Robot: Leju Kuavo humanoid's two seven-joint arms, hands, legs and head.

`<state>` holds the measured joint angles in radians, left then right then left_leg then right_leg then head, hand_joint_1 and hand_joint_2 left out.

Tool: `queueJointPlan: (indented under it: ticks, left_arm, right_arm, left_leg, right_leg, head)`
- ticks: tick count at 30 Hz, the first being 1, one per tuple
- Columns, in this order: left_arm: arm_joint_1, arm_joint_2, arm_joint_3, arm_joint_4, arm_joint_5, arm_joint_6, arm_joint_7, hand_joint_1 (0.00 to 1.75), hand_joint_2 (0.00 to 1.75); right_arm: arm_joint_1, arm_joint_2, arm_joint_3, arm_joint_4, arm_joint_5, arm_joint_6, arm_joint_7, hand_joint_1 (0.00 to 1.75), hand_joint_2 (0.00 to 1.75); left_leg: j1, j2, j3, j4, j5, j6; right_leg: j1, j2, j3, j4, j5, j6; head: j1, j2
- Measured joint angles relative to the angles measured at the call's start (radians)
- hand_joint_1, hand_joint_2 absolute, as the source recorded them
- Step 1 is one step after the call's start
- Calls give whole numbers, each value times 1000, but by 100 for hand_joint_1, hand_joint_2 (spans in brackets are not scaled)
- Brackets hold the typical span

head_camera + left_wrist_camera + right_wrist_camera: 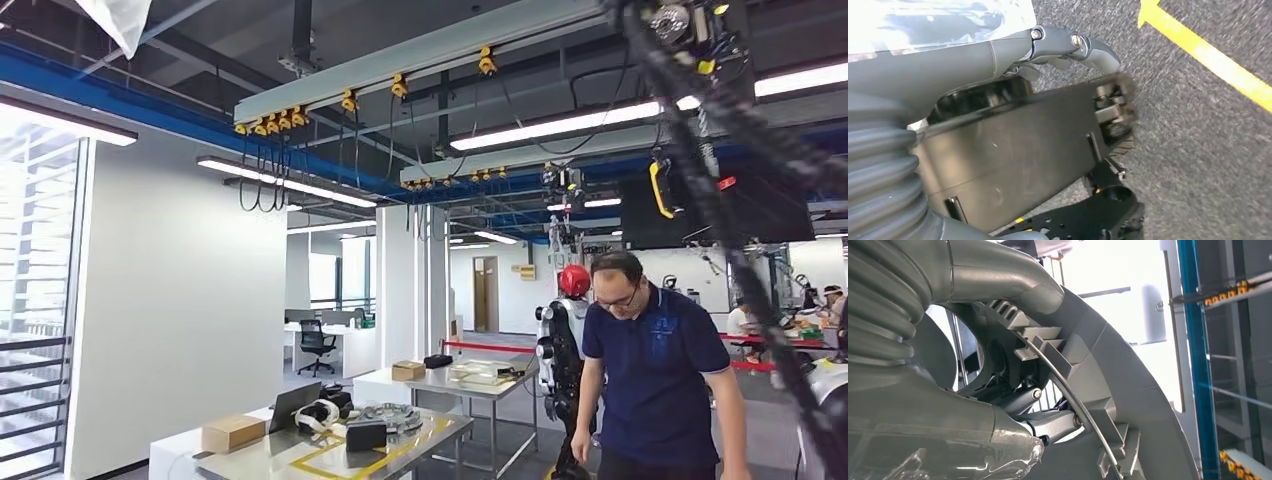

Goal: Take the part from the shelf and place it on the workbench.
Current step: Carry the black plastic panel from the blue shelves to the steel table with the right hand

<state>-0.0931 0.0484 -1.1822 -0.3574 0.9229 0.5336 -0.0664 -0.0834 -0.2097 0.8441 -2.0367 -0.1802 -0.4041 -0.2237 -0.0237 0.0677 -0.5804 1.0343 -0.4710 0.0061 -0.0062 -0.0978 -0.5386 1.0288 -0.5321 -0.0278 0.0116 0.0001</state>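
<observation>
Right wrist view: grey curved part (1138, 390) held up in front of bright windows, gripped by right hand (963, 405), thumb over one face and fingers (1053, 422) hooked under the inner rim beside a row of moulded ribs and a thin metal strip (1068, 385). Looks like a stiff, moulded shell: broad, arched, smooth on the outer skin, probably light for its bulk yet awkward, likely to swing or twist about a one-sided grip. Best taken at the ribbed inner edge, as now, where the steps give purchase; the smooth outer face seems slippery. Judged off the shelf and in carriage, placing not yet done.

Left wrist view: left hand (1013, 145) hanging above grey floor (1198, 150) with a yellow line (1213, 60), dark fingers (1108, 105) lying straight, thumb apart, nothing between them.

Head view: likely target surface (300, 455) low on the left, marked with yellow tape, carrying a cardboard box (232, 432) and a ring-shaped piece (392, 416). Person (655, 375) in a blue shirt close on the right, bending forward; worth a wide berth when turning with the part
</observation>
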Motion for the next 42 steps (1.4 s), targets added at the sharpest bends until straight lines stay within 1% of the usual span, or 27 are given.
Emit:
queueJointPlan:
  ticks: [2,3,5,7,8,9,10,11,13,15,17,18,20,22,23,25,27,29,31,33,34,36,37,39,40,41,42]
  left_arm:
    - [2,2,0,0,3,0,-1,0,175]
    - [4,3,0,0,4,1,-1,0,175]
    - [6,4,0,0,6,1,-2,0,175]
    - [3,4,0,0,7,2,-2,0,175]
    - [3,3,0,0,7,1,-2,0,175]
    - [3,2,0,0,7,0,-1,0,175]
    - [4,2,0,0,7,-1,-1,0,175]
    - [4,1,0,0,8,-2,-1,0,175]
    - [4,0,0,0,9,-5,1,0,175]
    - [3,-1,0,0,10,-6,2,0,175]
    - [3,-1,0,0,12,-6,2,0,175]
    - [3,-1,0,0,13,-6,3,0,175]
    - [4,0,0,0,14,-6,5,0,175]
    - [1,0,0,0,15,-6,7,0,175]
    - [-1,0,0,0,15,-6,8,0,175]
    - [-4,1,0,0,14,-6,8,0,175]
    - [-4,2,0,1,15,-6,8,0,175]
    - [-2,2,0,1,17,-8,9,0,175]
    - [-2,0,0,1,19,-10,10,0,175]
    - [1,-1,0,2,19,-11,10,0,175]
    - [3,-1,0,2,19,-11,9,0,175]
    - [3,-1,0,2,22,-10,9,0,175]
    - [2,-2,0,2,24,-10,8,0,175]
    - [1,-4,0,2,28,-13,8,0,175]
    - [1,-5,0,2,30,-14,8,0,175]
    - [2,-5,0,2,32,-15,9,0,175]
    - [2,-6,0,2,34,-16,9,0,175]
  right_arm:
    - [-1,1,0,0,0,1,0,175,175]
    - [-2,1,0,0,0,1,0,175,175]
    - [-4,2,-1,-1,0,2,0,175,175]
    - [-3,2,-1,0,0,3,-1,175,175]
    - [-1,2,-1,0,-1,3,0,175,175]
    - [0,2,-1,1,-1,3,0,175,175]
    - [0,1,-1,2,-1,3,0,175,175]
    - [0,1,-1,2,-2,3,0,175,175]
    - [-1,1,-1,3,-2,3,0,175,175]
    - [-1,1,0,3,-2,3,0,175,175]
    - [0,1,0,2,-3,3,1,175,175]
    - [-1,1,0,3,-3,3,1,175,175]
    - [-2,3,0,2,-3,3,0,175,175]
    - [-1,3,0,2,-3,4,0,175,175]
    - [-1,3,0,2,-3,4,0,175,175]
    - [0,3,0,2,-3,4,0,175,175]
    - [-1,3,0,2,-4,5,2,175,175]
    - [-4,3,0,2,-4,5,4,175,175]
    - [-6,3,0,2,-4,5,6,175,175]
    - [-10,2,0,2,-6,5,7,175,175]
    - [-12,2,0,2,-9,5,6,175,175]
    - [-14,2,-1,2,-18,4,1,175,175]
    - [-14,1,-2,2,-25,3,-2,175,175]
    - [-11,0,-3,3,-34,2,-4,175,175]
    - [-9,0,-3,4,-36,2,-4,175,175]
    - [-8,-1,-3,4,-38,1,-5,175,175]
    - [-7,-1,-4,4,-39,1,-6,175,175]
  left_leg:
    - [-4,-13,0,-11,-2,10]
    - [-2,-24,3,-18,0,15]
    - [6,-46,11,-31,6,24]
    - [11,-68,13,-34,8,29]
    - [11,-79,14,-34,8,30]
    - [11,-91,15,-33,7,30]
    - [11,-103,16,-32,6,30]
    - [12,-116,18,-30,5,28]
    - [11,-141,18,-22,-1,21]
    - [12,-160,10,-13,-5,11]
    - [15,-178,2,-11,-3,0]
    - [17,-178,1,-11,-4,-6]
    - [16,-144,-13,23,-28,-18]
    - [19,-98,-62,130,-84,-30]
    - [22,-90,-94,195,-111,-34]
    - [26,-85,-126,261,-119,-38]
    - [28,-75,-87,181,-58,-37]
    - [21,-33,-23,52,-5,-26]
    - [11,-4,0,-3,-1,-9]
    - [10,-16,-1,-10,-2,6]
    - [12,-24,0,-14,0,12]
    - [18,-37,5,-21,3,23]
    - [17,-43,5,-22,2,27]
    - [16,-55,7,-21,0,31]
    - [15,-60,8,-20,-2,32]
    - [15,-66,11,-19,-5,31]
    - [15,-71,15,-18,-8,30]
  right_leg:
    - [1,-21,5,-4,-2,10]
    - [0,-20,8,-2,-7,16]
    - [-3,23,-9,48,-41,25]
    - [-6,78,-71,169,-96,29]
    - [-6,88,-104,228,-114,31]
    - [-6,91,-128,261,-114,32]
    - [-7,92,-135,259,-94,32]
    - [-7,95,-125,221,-58,32]
    - [-11,127,-79,95,17,30]
    - [-15,163,-50,18,41,26]
    - [-14,162,-47,6,37,18]
    - [-14,152,-44,2,38,13]
    - [-17,130,-36,-5,38,1]
    - [-16,103,-29,-8,35,-6]
    - [-15,89,-27,-8,33,-7]
    - [-15,63,-23,-8,28,-7]
    - [-15,40,-15,-8,21,-3]
    - [-12,21,-5,-7,13,5]
    - [-7,4,-1,-8,8,16]
    - [-7,-10,3,-9,4,27]
    - [-9,2,4,-4,-3,32]
    - [-12,53,-24,59,-41,39]
    - [-13,78,-56,120,-70,40]
    - [-12,92,-129,247,-113,41]
    - [-12,93,-152,278,-111,40]
    - [-11,93,-155,267,-87,39]
    - [-11,93,-139,219,-46,37]
  head:
    - [-2,0]
    - [-2,0]
    - [-5,0]
    - [-10,0]
    - [-11,0]
    - [-11,0]
    - [-12,0]
    - [-13,0]
    - [-13,0]
    - [-10,0]
    - [-10,0]
    - [-10,0]
    - [-8,0]
    - [-5,0]
    - [-4,0]
    - [-1,0]
    - [1,0]
    - [2,0]
    - [1,0]
    - [-3,0]
    - [-3,0]
    - [-7,0]
    - [-8,0]
    - [-11,0]
    - [-12,0]
    - [-13,0]
    - [-13,0]
